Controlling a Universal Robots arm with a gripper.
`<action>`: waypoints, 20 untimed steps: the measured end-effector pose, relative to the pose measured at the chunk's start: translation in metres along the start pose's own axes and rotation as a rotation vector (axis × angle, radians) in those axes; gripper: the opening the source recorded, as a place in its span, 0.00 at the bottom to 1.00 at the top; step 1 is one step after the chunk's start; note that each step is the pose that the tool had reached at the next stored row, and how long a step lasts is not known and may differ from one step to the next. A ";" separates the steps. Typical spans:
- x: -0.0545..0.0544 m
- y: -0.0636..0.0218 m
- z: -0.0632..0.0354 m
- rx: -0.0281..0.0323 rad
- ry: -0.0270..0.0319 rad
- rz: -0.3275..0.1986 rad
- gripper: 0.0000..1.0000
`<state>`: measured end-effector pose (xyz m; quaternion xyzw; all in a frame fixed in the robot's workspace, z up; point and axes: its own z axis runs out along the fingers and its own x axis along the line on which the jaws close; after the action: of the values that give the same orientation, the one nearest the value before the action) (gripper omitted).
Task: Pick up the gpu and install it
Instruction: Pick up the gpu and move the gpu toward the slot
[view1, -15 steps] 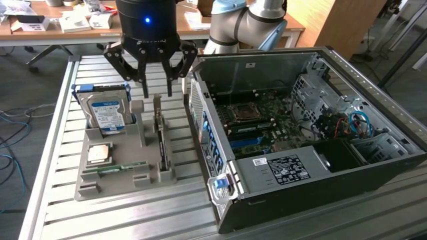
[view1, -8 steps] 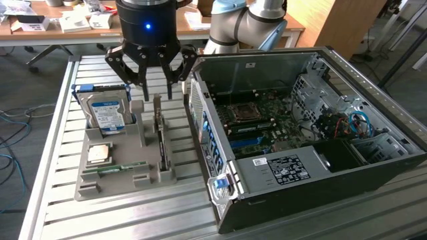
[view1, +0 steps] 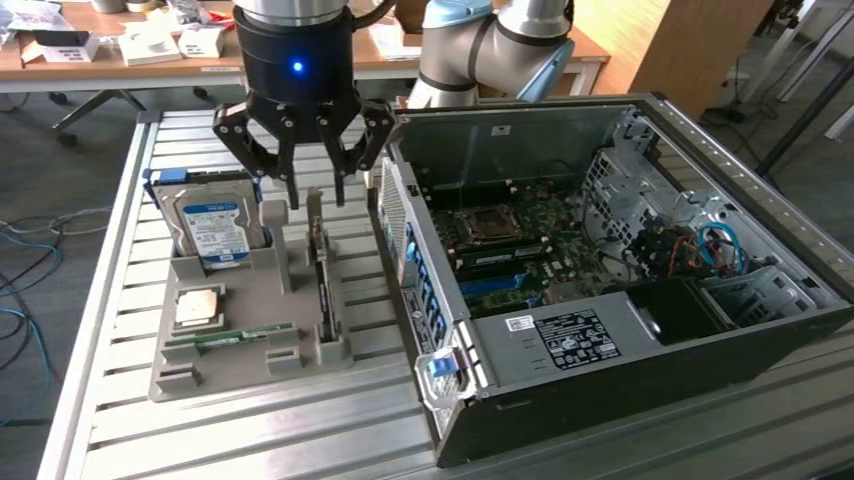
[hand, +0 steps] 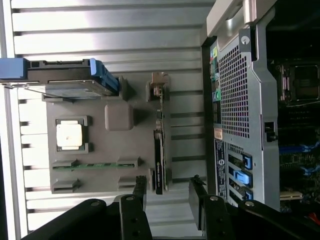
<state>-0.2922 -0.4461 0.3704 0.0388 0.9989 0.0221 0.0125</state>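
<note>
The gpu (view1: 320, 285) is a thin dark card standing on edge in a slot of the grey tray (view1: 254, 285), beside the open computer case (view1: 601, 300). My gripper (view1: 316, 200) hangs open just above the card's far end, one finger on each side, touching nothing. In the wrist view the gpu (hand: 160, 150) runs lengthwise straight ahead of the gripper (hand: 169, 192), roughly in line with the gap between the black fingers (hand: 140, 192).
The tray (hand: 115, 147) also holds an upright hard drive (view1: 218, 230) with a blue-white label, a CPU (view1: 200, 305) and a green RAM stick (view1: 247, 335). The case's motherboard (view1: 514, 250) lies exposed. Everything rests on a slatted metal table (view1: 267, 430).
</note>
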 end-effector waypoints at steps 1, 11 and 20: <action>0.000 0.0000 0.0010 -0.0001 -0.0001 0.000 0.47; 0.000 -0.0005 0.0122 0.0000 0.0000 0.000 0.47; 0.001 -0.0011 0.0243 0.0000 0.0000 0.000 0.47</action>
<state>-0.2922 -0.4461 0.3460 0.0389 0.9989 0.0220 0.0125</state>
